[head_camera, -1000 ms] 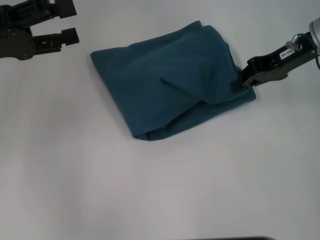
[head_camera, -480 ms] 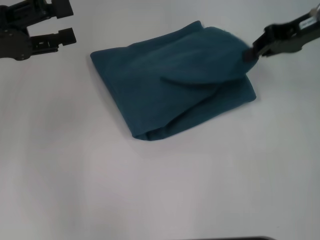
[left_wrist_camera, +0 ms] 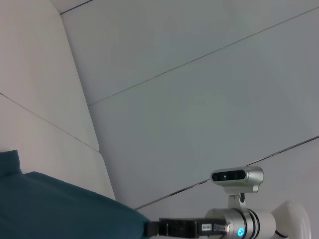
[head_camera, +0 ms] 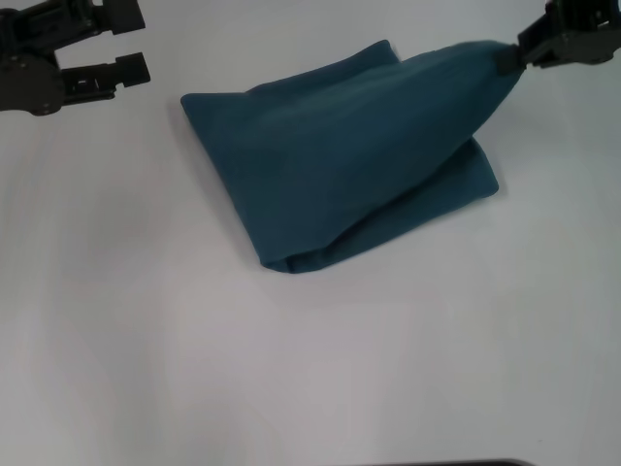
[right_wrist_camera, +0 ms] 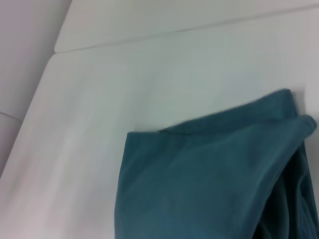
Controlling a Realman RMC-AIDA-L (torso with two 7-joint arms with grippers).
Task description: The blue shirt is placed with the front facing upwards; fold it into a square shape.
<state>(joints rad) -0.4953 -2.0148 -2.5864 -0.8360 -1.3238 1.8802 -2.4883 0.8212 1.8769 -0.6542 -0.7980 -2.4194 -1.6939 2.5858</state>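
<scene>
The right tool is clamped on a top-layer corner of the blue shirt, lifting it off the white tabletop. Well left of the shirt hovers the left tool, jaws apart.

You look down in the head view on a plain white table, matt and evenly lit, with only soft, faint shading across it. At the near edge of that view a thin dark strip shows below the tabletop; you cannot tell what it is. In the right wrist view the table's far edge runs across, and beyond it lies a pale surface crossed by a thin seam. In the left wrist view you see a pale grey-white wall made of large panels, split by thin dark joint lines that run slantwise. The light is diffuse, with no hard shadows.
</scene>
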